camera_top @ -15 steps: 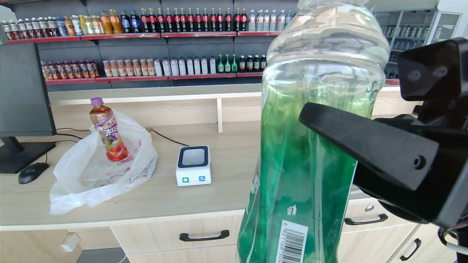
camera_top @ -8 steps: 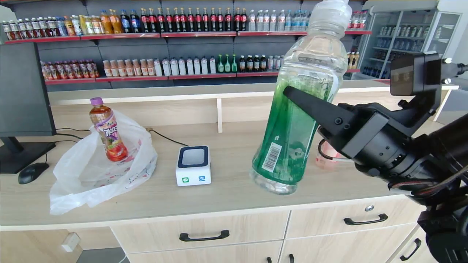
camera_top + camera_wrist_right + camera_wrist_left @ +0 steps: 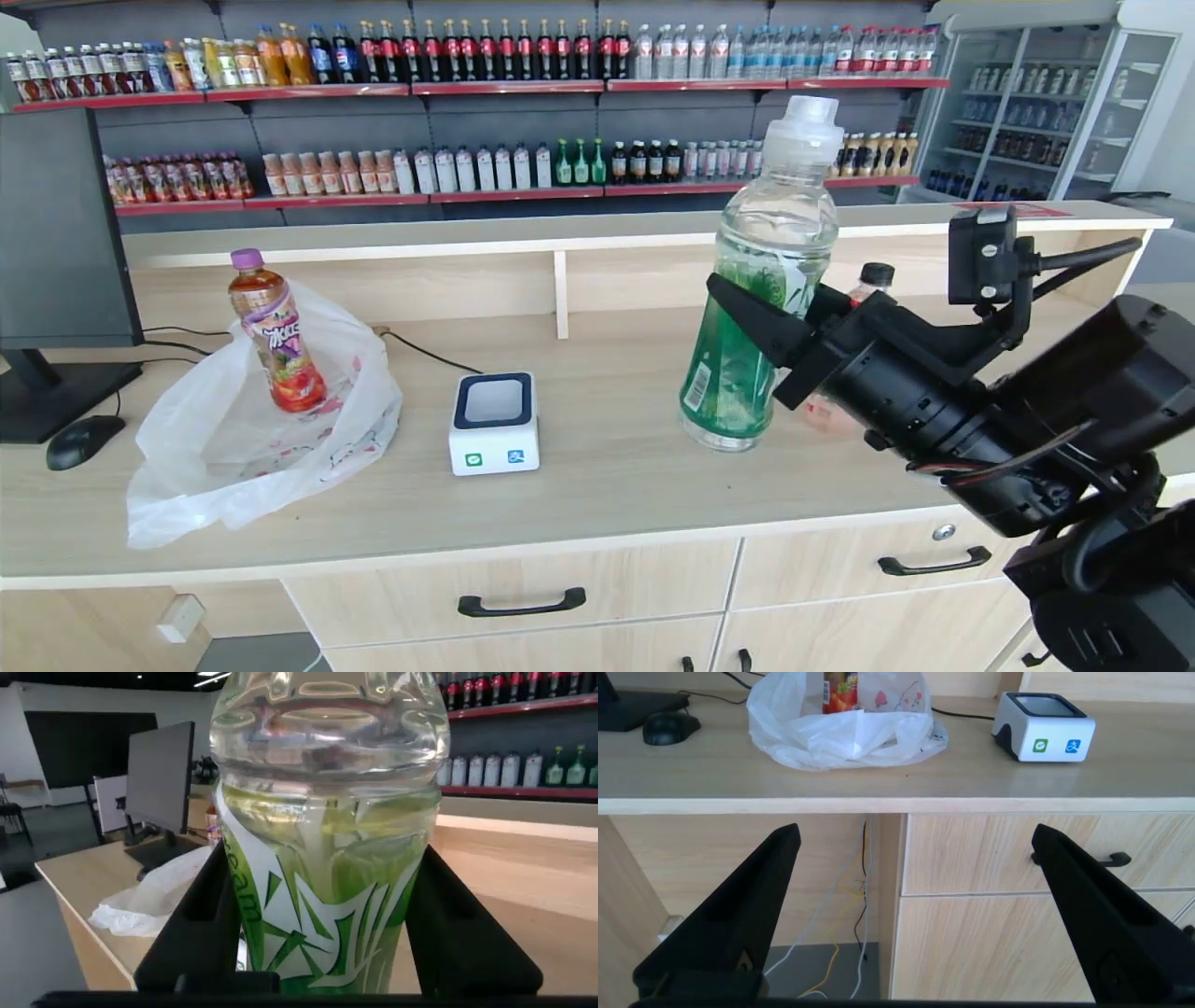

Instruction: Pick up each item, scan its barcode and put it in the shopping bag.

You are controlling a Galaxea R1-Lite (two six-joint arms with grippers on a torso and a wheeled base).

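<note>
green bottle [image 3: 777,219] carried farther off | right gripper [image 3: 758,308] pinching it | scanner [image 3: 494,422], shopping bag [image 3: 224,448] leftward | left gripper [image 3: 915,835] spread

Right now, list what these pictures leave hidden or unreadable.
Small bottle behind the right gripper: head view, body mostly hidden by the gripper.
Green bottle: cap and base cut off by the right wrist view's edges; whether it touches the counter, unclear.
Its barcode: too small to read in the head view.

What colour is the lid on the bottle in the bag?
The lid is purple; the head view shows it best.
</note>
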